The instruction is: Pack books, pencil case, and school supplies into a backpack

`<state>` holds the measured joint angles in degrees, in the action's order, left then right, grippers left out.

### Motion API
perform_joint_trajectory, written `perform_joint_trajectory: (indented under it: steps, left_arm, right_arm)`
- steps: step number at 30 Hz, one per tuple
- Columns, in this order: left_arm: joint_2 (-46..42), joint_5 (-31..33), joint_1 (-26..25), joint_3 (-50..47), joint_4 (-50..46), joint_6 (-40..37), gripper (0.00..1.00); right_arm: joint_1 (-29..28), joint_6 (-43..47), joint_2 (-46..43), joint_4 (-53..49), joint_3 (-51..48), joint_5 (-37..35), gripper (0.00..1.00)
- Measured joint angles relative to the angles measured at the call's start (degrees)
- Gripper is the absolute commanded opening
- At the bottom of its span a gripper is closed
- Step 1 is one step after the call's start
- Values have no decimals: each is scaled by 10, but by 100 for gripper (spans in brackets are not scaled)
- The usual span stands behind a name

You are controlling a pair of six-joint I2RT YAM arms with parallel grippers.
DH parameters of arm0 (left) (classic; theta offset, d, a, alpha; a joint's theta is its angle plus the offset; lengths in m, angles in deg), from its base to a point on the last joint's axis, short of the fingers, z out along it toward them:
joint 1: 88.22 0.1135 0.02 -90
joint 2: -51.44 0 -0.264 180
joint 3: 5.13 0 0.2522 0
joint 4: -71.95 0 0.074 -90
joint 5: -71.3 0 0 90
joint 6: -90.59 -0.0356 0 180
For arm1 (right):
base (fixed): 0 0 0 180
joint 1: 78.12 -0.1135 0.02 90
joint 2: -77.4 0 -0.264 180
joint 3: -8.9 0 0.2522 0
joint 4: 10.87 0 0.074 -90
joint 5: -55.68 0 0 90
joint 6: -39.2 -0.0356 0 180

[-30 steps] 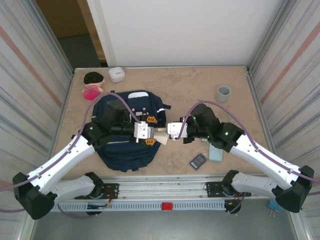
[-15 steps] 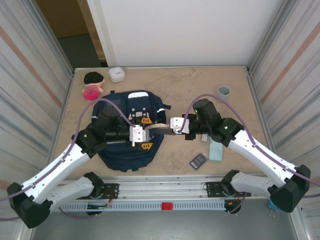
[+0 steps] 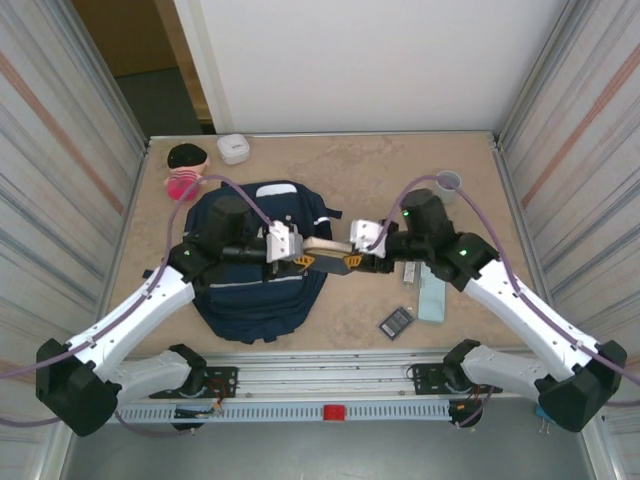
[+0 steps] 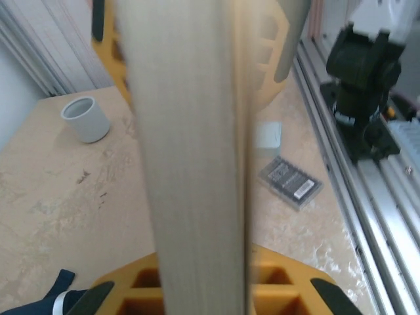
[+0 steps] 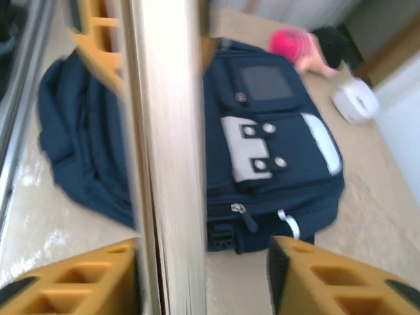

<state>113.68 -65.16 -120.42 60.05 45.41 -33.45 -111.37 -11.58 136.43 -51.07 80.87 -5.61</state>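
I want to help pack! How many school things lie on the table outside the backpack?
3: the teal pencil case beside the right arm, the dark grey rectangle left of it, a silvery bar partly under that arm. The arms may hide more.

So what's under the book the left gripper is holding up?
Below the book lie the right edge of the backpack and bare table. The strip directly beneath the book is hidden from the top camera.
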Motion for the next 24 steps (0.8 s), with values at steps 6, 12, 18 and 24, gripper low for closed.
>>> perform_joint_trajectory:
  steps: [6,12,18,24]
  left_arm:
    - [-1,-89,51,-11,121,137,4]
    - [10,-143,52,-31,257,265,5]
    - [44,-144,52,-61,398,386,11]
    - [40,-103,53,-58,379,399,66]
  right_arm:
    - [158,-191,-83,150,-91,166,77]
    - [163,-366,-48,294,-127,289,73]
    - [145,-455,-15,389,-127,353,29]
    - [170,-501,5,411,-127,369,0]
